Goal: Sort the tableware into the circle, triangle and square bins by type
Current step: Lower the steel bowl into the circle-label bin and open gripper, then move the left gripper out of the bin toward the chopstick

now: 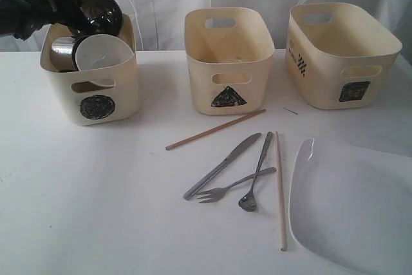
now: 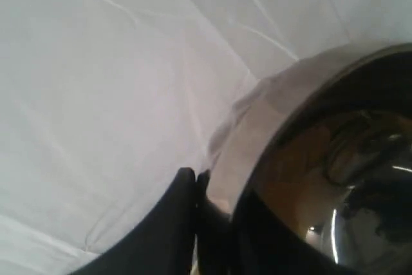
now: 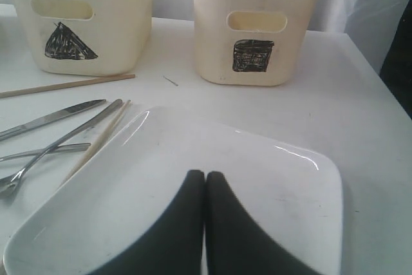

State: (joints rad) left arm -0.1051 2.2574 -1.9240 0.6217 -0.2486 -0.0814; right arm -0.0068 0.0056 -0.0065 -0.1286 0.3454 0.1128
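Observation:
My left gripper (image 1: pixel 78 12) (image 2: pixel 196 175) is shut on the rim of the steel bowl (image 1: pixel 98 11) (image 2: pixel 309 159), holding it tilted just above the circle bin (image 1: pixel 90 98). A steel mug (image 1: pixel 62 53) and the small white bowl (image 1: pixel 103 53) lie inside that bin. On the table lie a knife (image 1: pixel 222 165), a fork, a spoon (image 1: pixel 235 186) (image 1: pixel 256 172) and two chopsticks (image 1: pixel 215 129) (image 1: pixel 280 191). The large white plate (image 1: pixel 354 204) (image 3: pixel 257 172) sits at the front right. My right gripper (image 3: pixel 205 175) hangs shut and empty over the plate; it is out of the exterior view.
The triangle bin (image 1: pixel 228 62) (image 3: pixel 77 17) stands in the middle at the back and the wider square bin (image 1: pixel 341 56) (image 3: pixel 254 30) to its right. A white curtain hangs behind the table.

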